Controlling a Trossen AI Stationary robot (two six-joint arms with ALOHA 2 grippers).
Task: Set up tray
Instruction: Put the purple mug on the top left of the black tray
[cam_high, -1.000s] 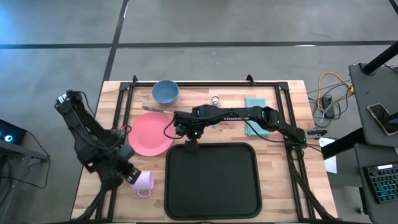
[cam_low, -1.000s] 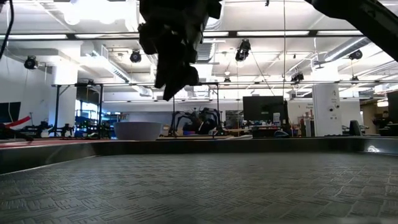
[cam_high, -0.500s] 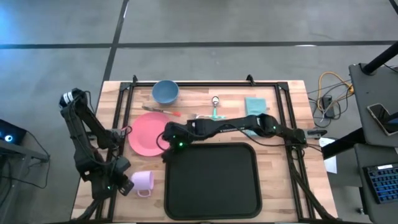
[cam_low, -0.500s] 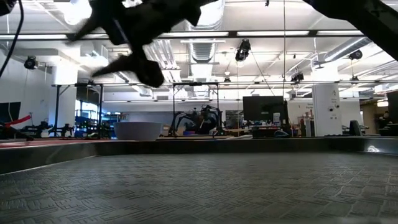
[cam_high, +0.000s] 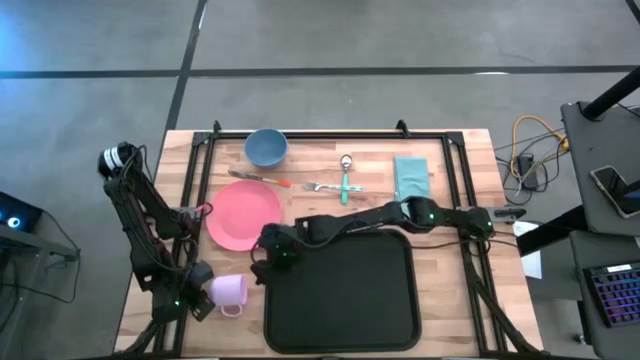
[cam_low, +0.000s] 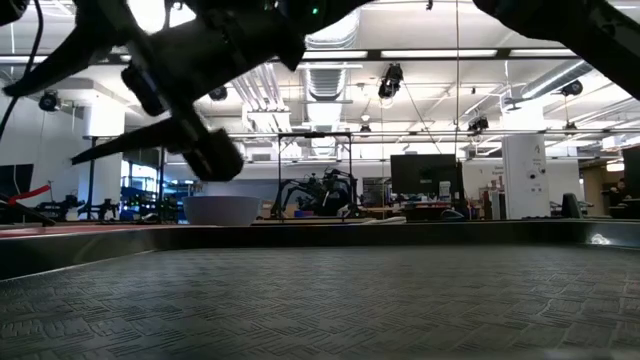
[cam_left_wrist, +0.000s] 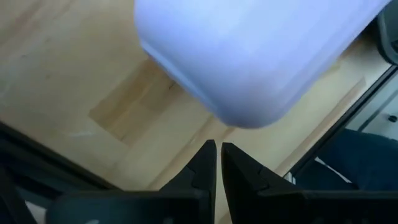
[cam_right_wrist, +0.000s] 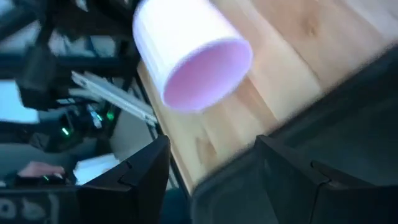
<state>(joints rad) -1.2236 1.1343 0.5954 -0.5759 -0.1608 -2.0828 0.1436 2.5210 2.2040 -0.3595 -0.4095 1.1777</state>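
While swinging from the tray's (cam_high: 340, 290) twelve o'clock rim to ten o'clock, the right end effector (cam_high: 262, 262), half open and empty, nears the pink mug (cam_high: 229, 292); the left end effector (cam_high: 197, 305) sits pinched shut beside it.

A robotics lab in an open industrial hall: polished concrete floor (cam_high: 380, 40) around the wooden worktop (cam_high: 440, 290), exposed ceiling ducts (cam_low: 330, 75) and hanging lamps, monitors (cam_low: 425, 175) and further rigs far behind, cables at the right.

one black tray (cam_high: 340, 290), one pink plate (cam_high: 243, 215), one blue bowl (cam_high: 265, 147), one pink mug (cam_high: 229, 292), one teal napkin (cam_high: 410, 175), three utensils (cam_high: 320, 183) in the upper middle, and two grippers: left (cam_high: 197, 307), right (cam_high: 256, 268).
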